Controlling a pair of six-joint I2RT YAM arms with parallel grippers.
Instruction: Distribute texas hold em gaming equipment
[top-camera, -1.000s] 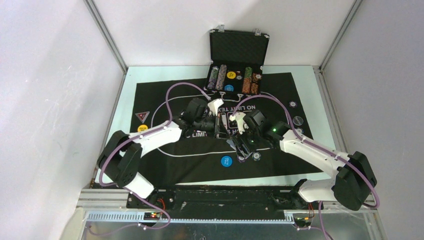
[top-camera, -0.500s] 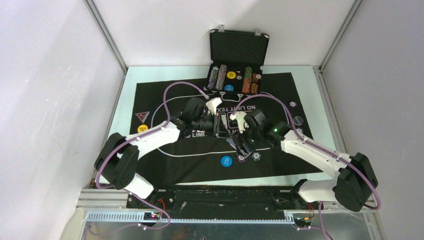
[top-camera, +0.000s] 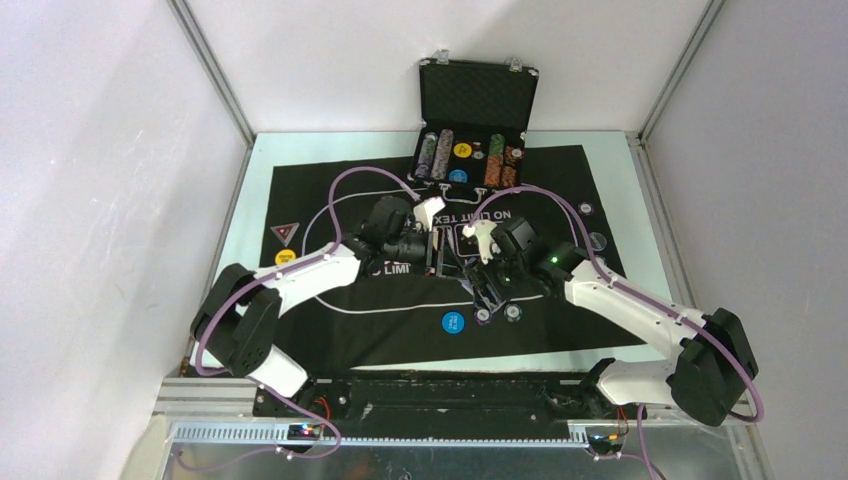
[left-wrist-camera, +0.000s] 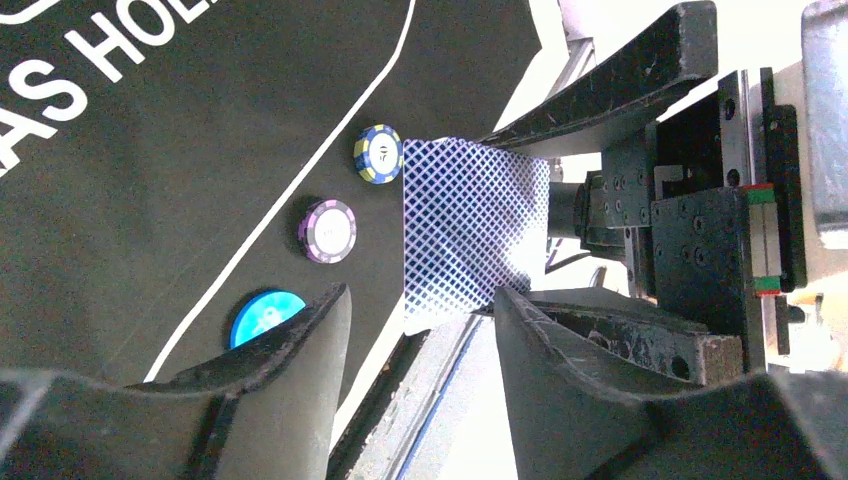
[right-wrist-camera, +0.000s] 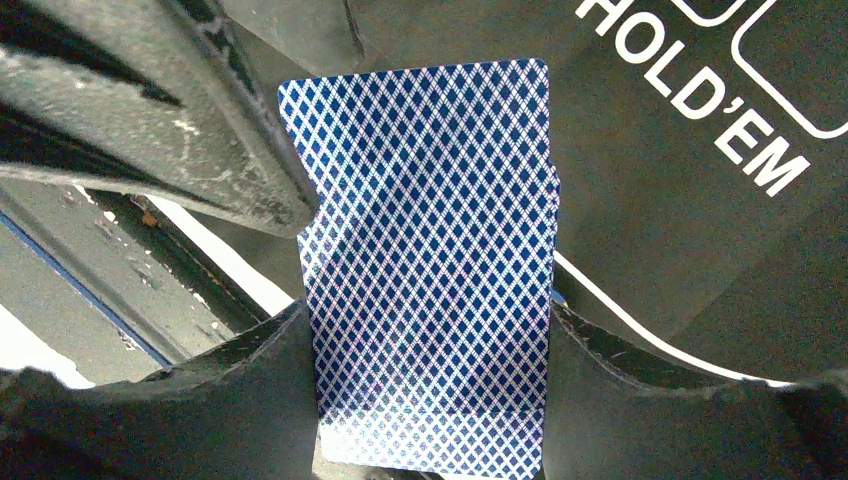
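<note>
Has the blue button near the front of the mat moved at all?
No. The blue button stays just below the white line on the mat.

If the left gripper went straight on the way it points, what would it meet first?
The blue-backed cards, held in the right gripper, lie directly ahead, in line with the gap between the open fingers of the left gripper. Depth is unclear; their near edge may already be at the fingertips.
</note>
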